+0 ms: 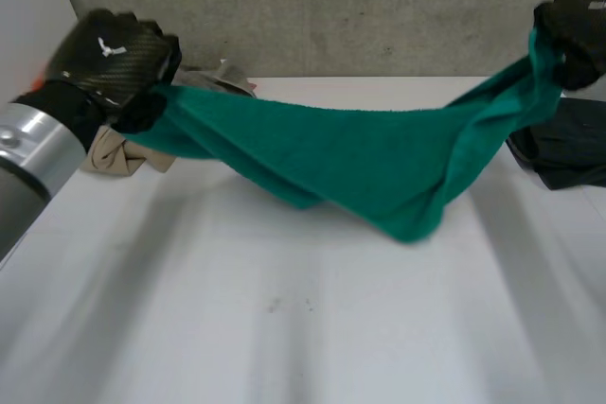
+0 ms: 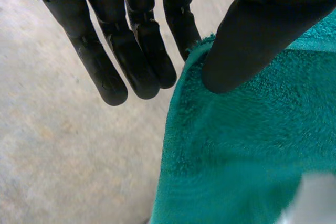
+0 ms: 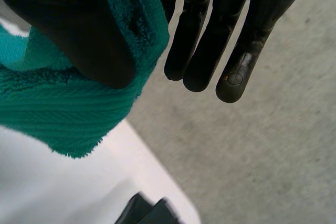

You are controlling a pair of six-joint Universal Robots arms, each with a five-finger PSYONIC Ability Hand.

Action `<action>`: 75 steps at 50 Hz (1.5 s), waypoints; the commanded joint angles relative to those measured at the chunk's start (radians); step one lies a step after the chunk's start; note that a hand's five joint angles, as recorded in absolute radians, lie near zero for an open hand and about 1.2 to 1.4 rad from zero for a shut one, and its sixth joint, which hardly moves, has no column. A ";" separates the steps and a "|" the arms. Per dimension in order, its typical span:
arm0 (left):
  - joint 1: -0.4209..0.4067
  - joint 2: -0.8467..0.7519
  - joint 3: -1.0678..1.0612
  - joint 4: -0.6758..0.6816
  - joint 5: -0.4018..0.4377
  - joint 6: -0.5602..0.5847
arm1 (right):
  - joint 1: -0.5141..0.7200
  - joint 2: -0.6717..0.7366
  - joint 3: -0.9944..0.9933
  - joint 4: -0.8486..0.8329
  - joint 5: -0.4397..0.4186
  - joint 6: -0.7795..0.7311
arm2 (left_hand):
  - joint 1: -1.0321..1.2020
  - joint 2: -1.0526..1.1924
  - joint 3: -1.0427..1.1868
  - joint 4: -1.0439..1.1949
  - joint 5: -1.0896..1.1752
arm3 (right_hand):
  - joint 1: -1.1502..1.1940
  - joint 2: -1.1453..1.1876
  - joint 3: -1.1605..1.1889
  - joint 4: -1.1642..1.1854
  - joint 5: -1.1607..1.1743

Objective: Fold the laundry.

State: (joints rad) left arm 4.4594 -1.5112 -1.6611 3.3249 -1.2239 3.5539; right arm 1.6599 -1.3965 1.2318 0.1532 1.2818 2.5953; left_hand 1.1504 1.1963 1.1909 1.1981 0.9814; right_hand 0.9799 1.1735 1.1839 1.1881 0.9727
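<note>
A green towel (image 1: 360, 158) hangs stretched between my two hands above the white table (image 1: 284, 328), and its sagging middle hangs clear of the tabletop. My left hand (image 1: 114, 54) holds one end at the far left. In the left wrist view its thumb (image 2: 262, 30) pinches the towel's edge (image 2: 247, 156) against a finger while the other fingers (image 2: 131, 51) stay straight. My right hand (image 1: 579, 26) holds the other end high at the far right. In the right wrist view its thumb (image 3: 68, 24) clamps the towel's corner (image 3: 58, 108), with the remaining fingers (image 3: 210, 35) straight beside it.
A beige cloth (image 1: 118, 153) lies crumpled on the table under my left hand, with a pale grey piece (image 1: 222, 78) behind it. A dark garment (image 1: 563, 149) sits at the table's right edge below my right hand. A concrete wall stands behind the table.
</note>
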 commanded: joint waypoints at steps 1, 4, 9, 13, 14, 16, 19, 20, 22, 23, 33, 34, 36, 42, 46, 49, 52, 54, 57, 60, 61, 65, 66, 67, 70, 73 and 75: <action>-0.031 0.066 -0.068 0.039 0.001 -0.131 | 0.006 0.200 -0.130 -0.079 -0.027 0.022 | 0.246 0.200 0.205 0.198 0.240 | 0.416 0.223 0.212 0.208 0.249; -0.064 0.020 -0.074 0.039 0.000 -0.148 | 0.017 0.313 -0.169 -0.165 -0.015 0.026 | 0.246 0.200 0.205 0.198 0.240 | 0.416 0.223 0.212 0.208 0.249; -0.127 -0.105 -0.048 0.036 -0.019 -0.141 | 0.075 0.491 -0.224 -0.337 -0.001 0.028 | 0.246 0.200 0.205 0.198 0.240 | 0.188 -0.006 -0.016 -0.020 0.020; -0.160 -0.164 -0.014 0.032 -0.077 -0.139 | 0.093 0.571 -0.247 -0.455 0.050 0.023 | 0.246 0.200 0.205 0.198 0.240 | -0.805 -0.999 -1.009 -1.014 -0.973; -0.160 -0.168 -0.006 0.030 -0.091 -0.139 | 0.095 0.574 -0.247 -0.468 0.062 0.025 | 0.246 0.200 0.205 0.198 0.240 | -0.805 -0.999 -1.009 -1.014 -0.973; -0.163 -0.178 0.012 0.030 -0.120 -0.139 | 0.096 0.561 -0.239 -0.474 0.100 0.031 | 0.246 0.200 0.205 0.198 0.240 | -0.805 -0.999 -1.009 -1.014 -0.973; -0.167 -0.176 0.026 0.027 -0.135 -0.139 | 0.103 0.489 -0.175 -0.451 0.161 0.032 | 0.246 0.200 0.205 0.198 0.240 | -0.805 -0.999 -1.009 -1.014 -0.973; -0.167 -0.175 0.027 0.027 -0.137 -0.141 | 0.103 0.459 -0.151 -0.443 0.175 0.032 | 0.246 0.200 0.205 0.198 0.240 | -0.805 -0.999 -1.009 -1.014 -0.973; -0.172 -0.167 0.027 0.027 -0.137 -0.139 | 0.104 0.392 -0.092 -0.419 0.197 0.043 | 0.246 0.200 0.205 0.198 0.240 | -0.805 -0.999 -1.009 -1.014 -0.973; -0.175 -0.165 0.029 0.027 -0.137 -0.141 | 0.106 0.332 -0.033 -0.384 0.208 0.063 | 0.246 0.200 0.205 0.198 0.240 | -0.805 -0.999 -1.009 -1.014 -0.973; -0.221 -0.139 0.041 0.027 -0.141 -0.141 | 0.118 0.137 0.198 -0.049 0.151 0.293 | 0.246 0.200 0.205 0.198 0.240 | -0.805 -0.999 -1.009 -1.014 -0.973; -0.226 -0.135 0.043 0.027 -0.141 -0.141 | 0.110 0.123 0.204 -0.006 0.108 0.333 | 0.246 0.200 0.205 0.198 0.240 | -0.805 -0.999 -1.009 -1.014 -0.973; -0.230 -0.133 0.044 0.025 -0.140 -0.141 | 0.106 0.119 0.201 0.009 0.077 0.351 | 0.246 0.200 0.205 0.198 0.240 | -0.805 -0.999 -1.009 -1.014 -0.973; -0.253 -0.110 0.046 0.025 -0.140 -0.139 | 0.040 0.204 0.051 -0.153 0.045 0.339 | 0.246 0.200 0.205 0.198 0.240 | -0.098 -0.292 -0.302 -0.306 -0.266; -0.255 -0.074 0.037 0.024 -0.140 -0.141 | -0.006 0.348 -0.072 -0.227 0.057 0.246 | 0.246 0.200 0.205 0.198 0.240 | -0.781 -0.974 -0.985 -0.989 -0.948; -0.255 -0.054 0.032 0.021 -0.140 -0.141 | -0.006 0.416 -0.147 -0.247 0.068 0.152 | 0.246 0.200 0.205 0.198 0.240 | -0.805 -0.999 -1.009 -1.014 -0.973; -0.255 -0.032 0.029 0.015 -0.141 -0.142 | -0.003 0.481 -0.207 -0.261 0.100 0.056 | 0.246 0.200 0.205 0.198 0.240 | -0.805 -0.999 -1.009 -1.014 -0.973; -0.255 -0.026 0.031 0.012 -0.141 -0.144 | 0.003 0.487 -0.219 -0.245 0.131 0.039 | 0.246 0.200 0.205 0.198 0.240 | -0.805 -0.999 -1.009 -1.014 -0.973; -0.259 -0.021 0.035 0.005 -0.141 -0.144 | 0.020 0.470 -0.181 -0.224 0.165 0.045 | 0.246 0.200 0.205 0.198 0.240 | -0.805 -0.999 -1.009 -1.014 -0.973; -0.264 -0.023 0.041 0.004 -0.141 -0.145 | 0.070 0.381 -0.072 -0.173 0.185 0.077 | 0.246 0.200 0.205 0.198 0.240 | -0.805 -0.999 -1.009 -1.014 -0.973; -0.266 -0.024 0.046 0.004 -0.141 -0.145 | 0.084 0.346 -0.037 -0.161 0.185 0.092 | 0.246 0.200 0.205 0.198 0.240 | -0.805 -0.999 -1.009 -1.014 -0.973; -0.270 -0.030 0.061 0.004 -0.143 -0.145 | 0.142 0.144 0.159 -0.115 0.171 0.250 | 0.246 0.200 0.205 0.198 0.240 | -0.805 -0.999 -1.009 -1.014 -0.973; -0.272 -0.030 0.064 0.004 -0.143 -0.145 | 0.147 0.116 0.185 -0.110 0.165 0.282 | 0.246 0.200 0.205 0.198 0.240 | -0.805 -0.999 -1.009 -1.014 -0.973; -0.275 -0.030 0.067 0.004 -0.143 -0.145 | 0.155 0.090 0.213 -0.106 0.154 0.311 | 0.246 0.200 0.205 0.198 0.240 | -0.805 -0.999 -1.009 -1.014 -0.973; -0.289 -0.030 0.086 0.004 -0.144 -0.147 | 0.190 0.018 0.302 -0.064 0.078 0.416 | 0.246 0.200 0.205 0.198 0.240 | -0.805 -0.999 -1.009 -1.014 -0.973; -0.295 -0.029 0.096 0.002 -0.146 -0.147 | 0.204 -0.027 0.375 -0.031 -0.013 0.495 | 0.246 0.200 0.205 0.198 0.240 | -0.805 -0.999 -1.009 -1.014 -0.973; -0.298 -0.027 0.100 0.002 -0.147 -0.148 | 0.210 -0.042 0.408 -0.026 -0.039 0.529 | 0.246 0.200 0.205 0.198 0.240 | -0.805 -0.999 -1.009 -1.014 -0.973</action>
State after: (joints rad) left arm 4.1762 -1.5411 -1.5818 3.3279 -1.3678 3.4076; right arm 1.8381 -1.3510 1.5067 0.0803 1.3783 2.9715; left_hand 1.1504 1.1967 1.1909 1.1985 0.9814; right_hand 0.1954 0.2167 0.2108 0.2298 0.0612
